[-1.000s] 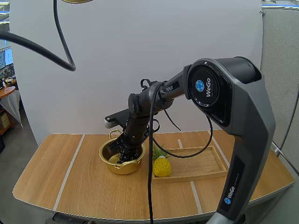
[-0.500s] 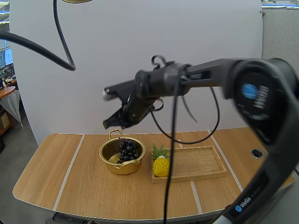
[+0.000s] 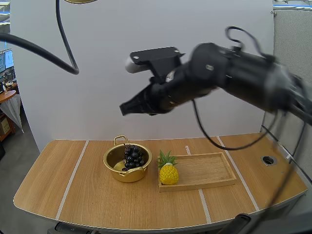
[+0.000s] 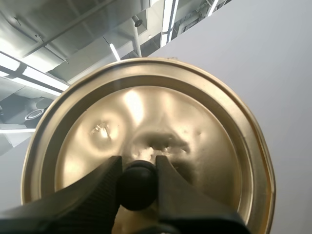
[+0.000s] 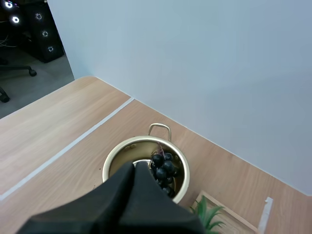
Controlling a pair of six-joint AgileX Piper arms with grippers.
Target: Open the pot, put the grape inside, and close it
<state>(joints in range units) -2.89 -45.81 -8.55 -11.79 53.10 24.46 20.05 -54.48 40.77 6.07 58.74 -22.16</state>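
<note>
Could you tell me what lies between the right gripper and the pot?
Nothing: in the high view, the right gripper hangs above the pot with bare air between.

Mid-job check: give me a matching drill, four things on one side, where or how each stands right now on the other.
Column one:
1. grapes
2. lid
3. pineapple
4. right gripper

Column two:
A. at the left end of the wooden tray
B. shut on nothing, high over the table
C. inside the pot
D. pinched by its knob in the left gripper

Pairs: 1-C, 2-D, 3-A, 4-B
</note>
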